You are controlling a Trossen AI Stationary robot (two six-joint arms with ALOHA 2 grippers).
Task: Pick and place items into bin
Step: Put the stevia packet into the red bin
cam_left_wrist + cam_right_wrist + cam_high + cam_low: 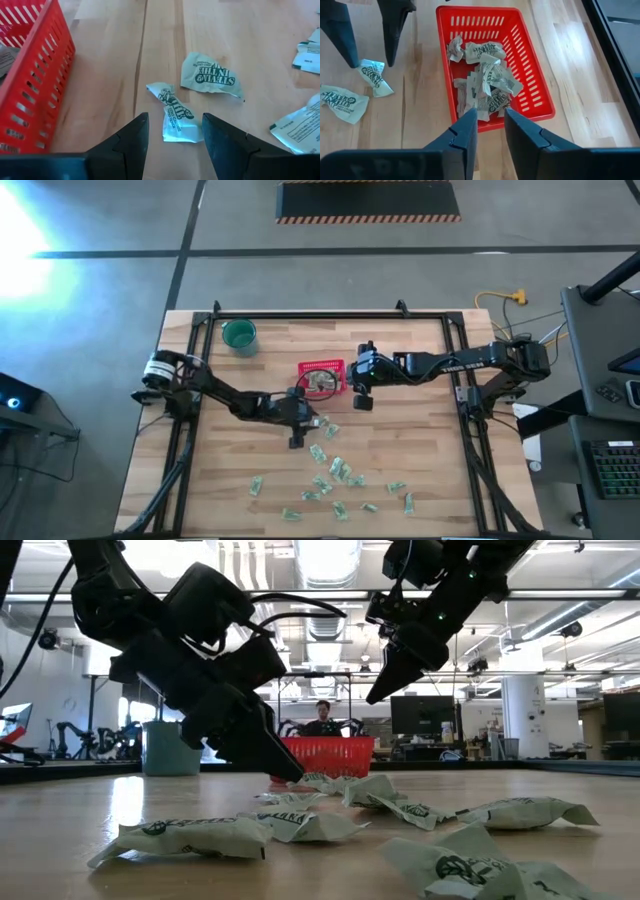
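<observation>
Straddling one packet (176,114) — left gripper (175,134), parted — beside basket (37,85).

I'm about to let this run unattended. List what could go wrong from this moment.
1. The left hand straddles one twisted packet with open fingers; a second packet lies just beyond it and could get nudged away or caught too.
2. The red basket sits close beside that pick, so the hand may bump it.
3. The right hand hangs over the basket, fingers apart and empty; both arms are close and might collide there.
</observation>
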